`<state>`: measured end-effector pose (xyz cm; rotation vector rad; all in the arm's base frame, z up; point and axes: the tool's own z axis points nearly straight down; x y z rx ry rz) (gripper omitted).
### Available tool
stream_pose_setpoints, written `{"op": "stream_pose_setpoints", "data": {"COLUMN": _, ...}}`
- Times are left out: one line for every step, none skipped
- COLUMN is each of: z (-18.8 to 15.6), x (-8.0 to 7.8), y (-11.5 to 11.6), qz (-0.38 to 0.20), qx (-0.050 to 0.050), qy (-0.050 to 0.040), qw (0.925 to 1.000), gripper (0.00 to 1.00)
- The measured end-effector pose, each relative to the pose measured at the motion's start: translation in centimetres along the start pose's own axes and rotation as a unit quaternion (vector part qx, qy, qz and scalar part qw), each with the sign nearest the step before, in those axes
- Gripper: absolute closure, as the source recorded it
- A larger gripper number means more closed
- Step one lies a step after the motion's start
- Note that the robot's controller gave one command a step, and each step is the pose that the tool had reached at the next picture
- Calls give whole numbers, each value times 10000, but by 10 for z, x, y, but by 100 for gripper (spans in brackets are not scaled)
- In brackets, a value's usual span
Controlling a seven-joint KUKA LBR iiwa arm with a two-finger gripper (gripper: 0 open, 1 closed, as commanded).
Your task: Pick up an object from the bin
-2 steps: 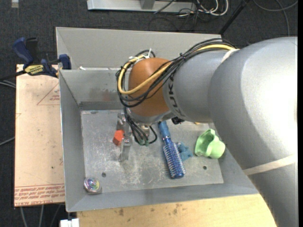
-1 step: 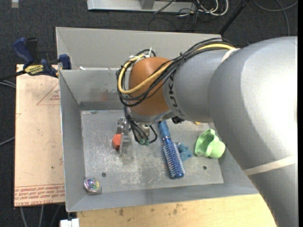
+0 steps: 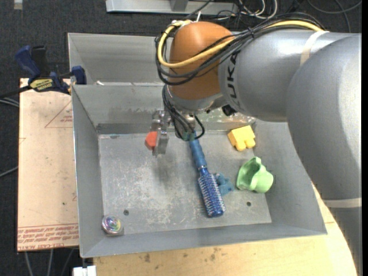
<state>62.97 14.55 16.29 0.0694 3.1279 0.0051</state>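
grey bin (image 3: pixel 86 154), arm (image 3: pixel 270 79) lettered "uka"

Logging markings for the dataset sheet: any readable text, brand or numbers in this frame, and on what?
"UKA": black letters on the grey arm link, beside the orange cover; the start is hidden behind cables.
Blue hairbrush, yellow block, green cup, small red piece, marble: no markings to read.
Grey bin: none.

A robotics lab: industrial arm (image 3: pixel 276 79) over a metal bin (image 3: pixel 86 154), loose cables (image 3: pixel 257 2) behind.
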Motion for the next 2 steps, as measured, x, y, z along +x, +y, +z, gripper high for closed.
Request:
{"op": "stream_pose_setpoints", "data": {"z": -144, "x": 9, "y": -24, "qz": 4, "qx": 2, "qy": 3, "qw": 10000, "gripper": 100}}
{"op": "stream_pose_setpoints", "data": {"z": -127, "x": 8, "y": 33, "qz": -1417, "qx": -6, "qy": 51, "qw": 9899, "gripper": 100}}
